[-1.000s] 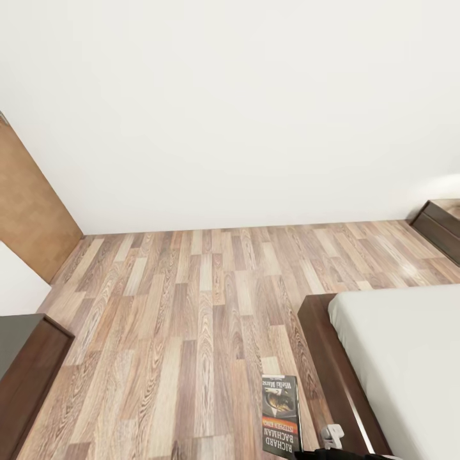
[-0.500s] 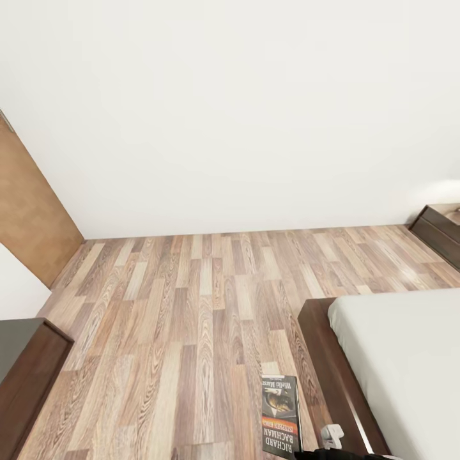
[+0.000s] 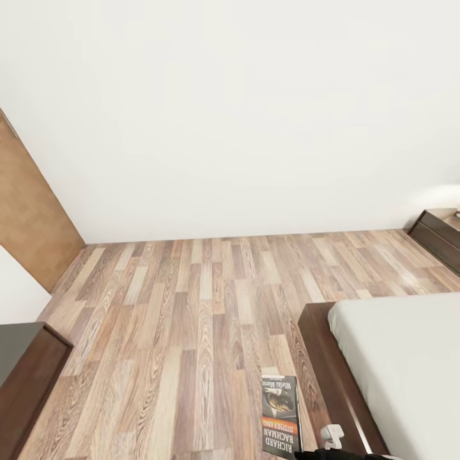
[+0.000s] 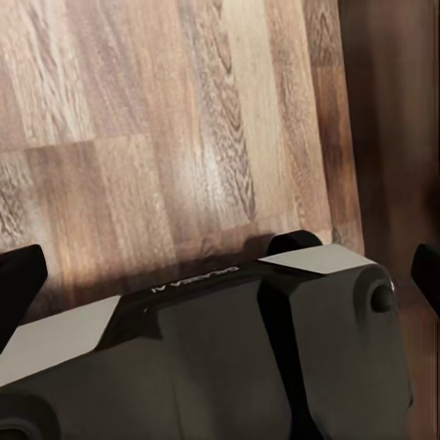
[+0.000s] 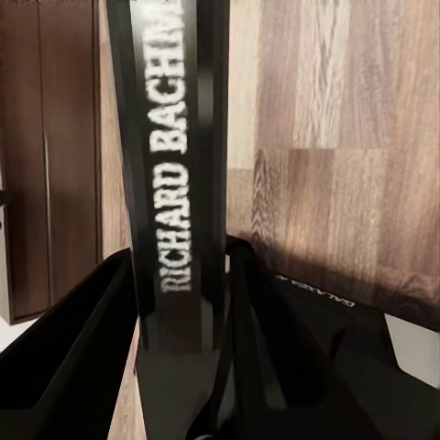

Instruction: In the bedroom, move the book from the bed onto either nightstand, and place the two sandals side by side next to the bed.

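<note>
White wall [image 3: 243, 108] and wood floor [image 3: 191, 300] spread ahead; the bed [image 3: 396, 364] sits near right, a nightstand [image 3: 441, 233] far right. The right hand [image 5: 183, 321] is clamped on the book [image 3: 280, 415], held over the floor left of the bed. The left hand [image 4: 220, 266] has its fingers apart.

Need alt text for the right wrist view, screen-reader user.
The right tool is shut on a thin dark book, seen spine-on with white lettering reading RICHARD BACHMAN between its two black fingers. Behind it is brown wood-plank floor, with dark brown wooden furniture beside it.
</note>
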{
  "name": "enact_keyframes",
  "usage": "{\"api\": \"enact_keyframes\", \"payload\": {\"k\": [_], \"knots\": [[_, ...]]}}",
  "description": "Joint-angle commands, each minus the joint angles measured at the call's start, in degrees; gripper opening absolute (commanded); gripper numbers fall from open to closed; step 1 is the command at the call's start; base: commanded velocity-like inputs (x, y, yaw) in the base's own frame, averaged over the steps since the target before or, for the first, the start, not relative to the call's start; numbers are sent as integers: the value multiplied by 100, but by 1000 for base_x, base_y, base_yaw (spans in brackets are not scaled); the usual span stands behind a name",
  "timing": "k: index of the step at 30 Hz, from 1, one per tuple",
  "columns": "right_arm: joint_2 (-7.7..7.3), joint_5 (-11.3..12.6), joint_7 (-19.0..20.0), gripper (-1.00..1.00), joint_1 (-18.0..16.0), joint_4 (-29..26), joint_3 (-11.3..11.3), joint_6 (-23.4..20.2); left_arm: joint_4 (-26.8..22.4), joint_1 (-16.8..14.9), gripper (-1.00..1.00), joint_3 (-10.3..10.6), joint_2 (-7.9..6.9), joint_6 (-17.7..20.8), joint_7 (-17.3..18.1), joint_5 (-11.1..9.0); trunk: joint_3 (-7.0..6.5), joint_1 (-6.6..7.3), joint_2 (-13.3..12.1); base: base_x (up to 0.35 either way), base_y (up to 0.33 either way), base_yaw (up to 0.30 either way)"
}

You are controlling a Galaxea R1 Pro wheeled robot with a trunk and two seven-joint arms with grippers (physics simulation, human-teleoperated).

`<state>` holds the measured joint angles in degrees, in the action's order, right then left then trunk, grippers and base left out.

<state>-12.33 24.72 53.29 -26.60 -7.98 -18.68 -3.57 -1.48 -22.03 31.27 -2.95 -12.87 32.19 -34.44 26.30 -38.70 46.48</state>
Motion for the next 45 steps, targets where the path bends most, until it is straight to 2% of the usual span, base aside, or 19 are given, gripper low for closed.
{"api": "enact_keyframes", "payload": {"k": [1,9,22,26,29,33,38,40,45], "knots": [[-1,59,14,-100,-3,-3,-39,-38,0,-3,100,46,31,-26,11,-35,-4,-1,4,0,0,0],[-5,64,16,-100,-3,-2,-31,-38,-48,-3,100,51,152,-38,62,-3,-79,-1,4,0,0,0],[-6,99,14,-100,-3,-2,-30,-38,-48,-3,100,67,144,-50,57,36,-202,-1,4,0,0,0],[-6,100,14,-100,-3,3,-30,-38,-27,-3,100,112,12,-43,10,185,-239,-1,4,0,0,0],[-6,102,14,-100,-3,4,-30,-38,-21,-3,100,227,-55,-41,-21,478,-267,-1,4,0,0,0],[-6,103,14,-100,-3,6,-30,-38,-18,-3,100,281,-54,-41,-237,813,-305,-1,4,0,0,0],[-6,103,14,-100,-3,3,-30,-38,-12,-3,100,290,4,-45,-501,892,-352,-1,4,0,0,0],[-6,103,14,-100,-3,4,-30,-38,-11,-3,100,291,57,-42,-542,901,-371,-1,4,0,0,0],[-6,103,14,-100,-3,4,-30,-38,-10,-3,100,292,73,-41,-562,902,-418,-1,4,0,0,0]]}}
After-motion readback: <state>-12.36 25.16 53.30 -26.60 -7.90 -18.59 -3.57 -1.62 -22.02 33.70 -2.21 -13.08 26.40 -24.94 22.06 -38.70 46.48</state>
